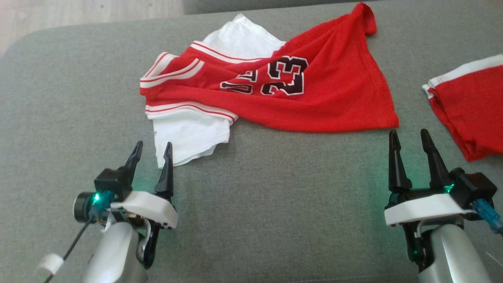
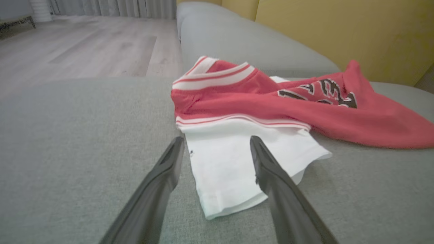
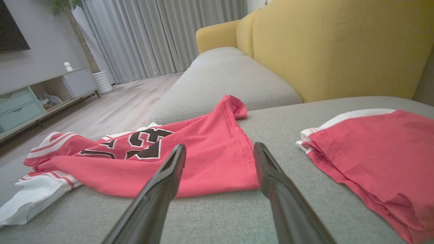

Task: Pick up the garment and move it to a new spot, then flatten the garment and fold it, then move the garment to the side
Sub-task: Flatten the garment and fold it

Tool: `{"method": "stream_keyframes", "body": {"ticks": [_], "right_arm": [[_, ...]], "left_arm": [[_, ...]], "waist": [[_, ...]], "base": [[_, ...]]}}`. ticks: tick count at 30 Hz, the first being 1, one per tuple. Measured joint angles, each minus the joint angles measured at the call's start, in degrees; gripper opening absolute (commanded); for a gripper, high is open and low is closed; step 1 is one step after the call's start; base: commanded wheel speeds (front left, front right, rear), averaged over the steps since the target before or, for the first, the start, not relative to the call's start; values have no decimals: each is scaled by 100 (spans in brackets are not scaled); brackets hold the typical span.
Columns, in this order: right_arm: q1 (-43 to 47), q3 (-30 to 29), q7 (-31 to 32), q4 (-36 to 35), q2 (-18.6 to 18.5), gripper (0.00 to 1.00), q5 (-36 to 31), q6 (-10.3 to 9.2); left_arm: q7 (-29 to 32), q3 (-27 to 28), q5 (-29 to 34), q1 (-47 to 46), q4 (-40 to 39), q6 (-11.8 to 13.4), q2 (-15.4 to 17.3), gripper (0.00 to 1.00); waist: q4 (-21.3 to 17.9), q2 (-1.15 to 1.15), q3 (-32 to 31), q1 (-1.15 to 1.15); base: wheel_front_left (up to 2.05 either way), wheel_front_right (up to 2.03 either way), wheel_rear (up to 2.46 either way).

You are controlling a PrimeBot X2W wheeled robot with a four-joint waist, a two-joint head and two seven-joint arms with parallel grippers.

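Left gripper (image 1: 153,144): fingers stood apart, holding nothing, low over the grey fabric sofa cushion (image 1: 255,204).
Right gripper (image 1: 409,132): likewise spread and empty.
Garment: the crumpled red-and-white jersey numbered 23 (image 1: 314,94) lay on the cushion just beyond both grippers, its white end at the left fingertips, its red hem corner just ahead of the right.
Far right: a folded red cloth with white trim (image 1: 471,114), apart from the jersey.

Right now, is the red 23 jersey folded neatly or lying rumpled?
Rumpled, not folded. The red jersey lies twisted on the grey cushion, with creases crossing its number and its white fabric bunched out underneath.
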Motion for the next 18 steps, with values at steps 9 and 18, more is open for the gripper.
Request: {"method": "stream_keyframes", "body": {"ticks": [9,18], "right_arm": [[-96,45,0,7,0,100,-63,0],[-146,48,0,3,0,100,-47,-1]], "left_arm": [[501,12,-79,-443,1191,89,159,100],[668,-89,-86,-813,1589,-4,198,49]], "waist": [[-239,0,227,0],[-336,0,265,0]], "base": [[0,0,0],[0,0,0]]}}
